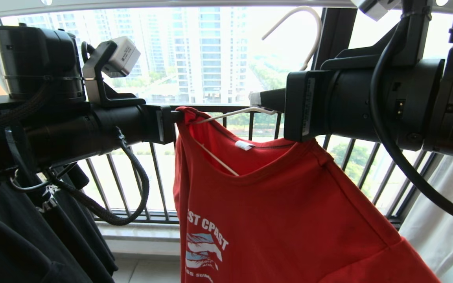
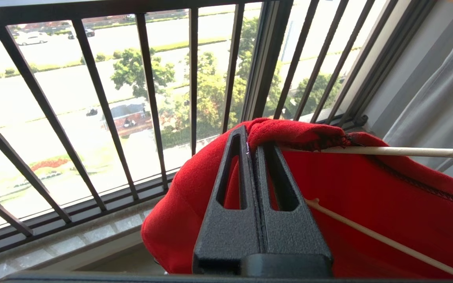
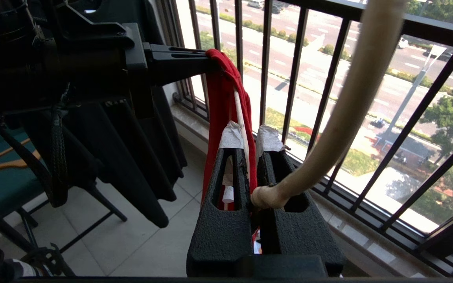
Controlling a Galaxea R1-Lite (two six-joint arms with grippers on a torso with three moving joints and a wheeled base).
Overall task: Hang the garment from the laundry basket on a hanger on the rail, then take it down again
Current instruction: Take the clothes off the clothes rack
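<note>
While the left gripper (image 1: 177, 116) is pinching the shoulder of the red T-shirt (image 1: 289, 204), jaws clamped together on the fabric fold, the right gripper (image 1: 258, 100) is holding the cream wire hanger (image 1: 232, 114) at its neck, jaws shut on it. Shirt is hanging between the two arms in front of the balcony railing (image 2: 148, 102), collar open, one hanger arm running inside the neck opening. Hook (image 1: 301, 27) is sticking up near the grey rail (image 1: 132, 6), but I can't tell if it's actually over it. Laundry basket isn't in view. Risks as I'm reading it: left grip is only catching a thin edge of cloth, so any pull sideways could be slipping it free and dropping that shoulder off the wire. Thin hanger could also be twisting in the right jaws, tipping the hook off line with the rail.
</note>
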